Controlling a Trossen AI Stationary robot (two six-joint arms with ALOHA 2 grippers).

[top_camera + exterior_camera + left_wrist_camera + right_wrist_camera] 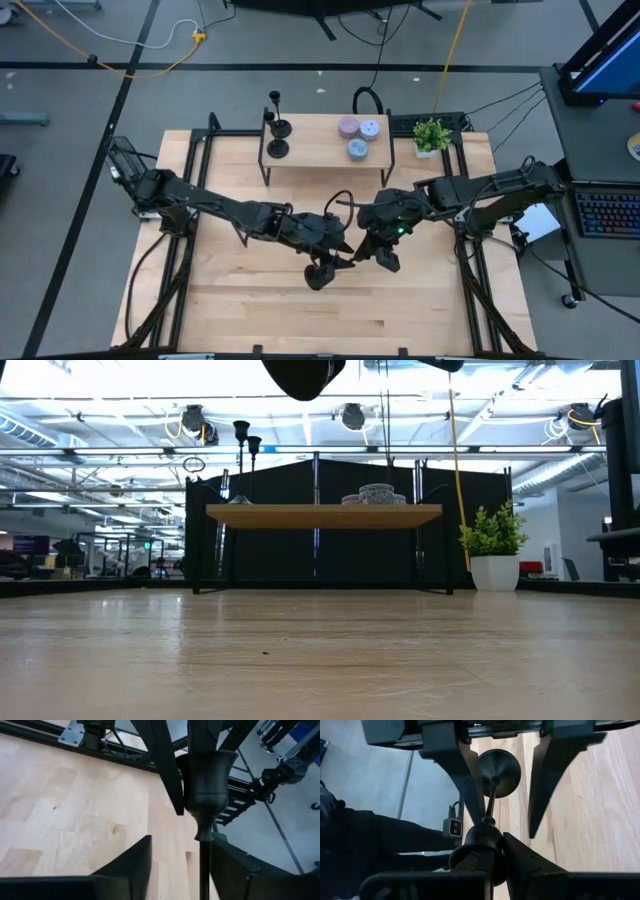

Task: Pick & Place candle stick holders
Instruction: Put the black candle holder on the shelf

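Two black candle stick holders [277, 126] stand on their bases at the left end of the raised shelf [320, 160]. A third holder [492, 795] is in the air over the table's middle, between my two grippers. My right gripper [492, 862] is shut on it. My left gripper [180, 870] is open, one finger on either side of the thin stem [204, 870] near the cup. The stem runs close along one finger; I cannot tell whether it touches. The round base [300, 375] shows high above the table in the low view. My right gripper pinches the rim of the holder's small cup [482, 837] between its two fingers. The holder is lifted clear of the table. Its stem [491, 800] and round base [500, 770] point away from my right gripper, toward my left gripper.
On the far shelf lie three round tins [358, 135]. A small potted plant [432, 135] stands to the right of the shelf. Black frame rails [190, 190] run along the table's sides. Bare wood [260, 310] lies near the front edge.
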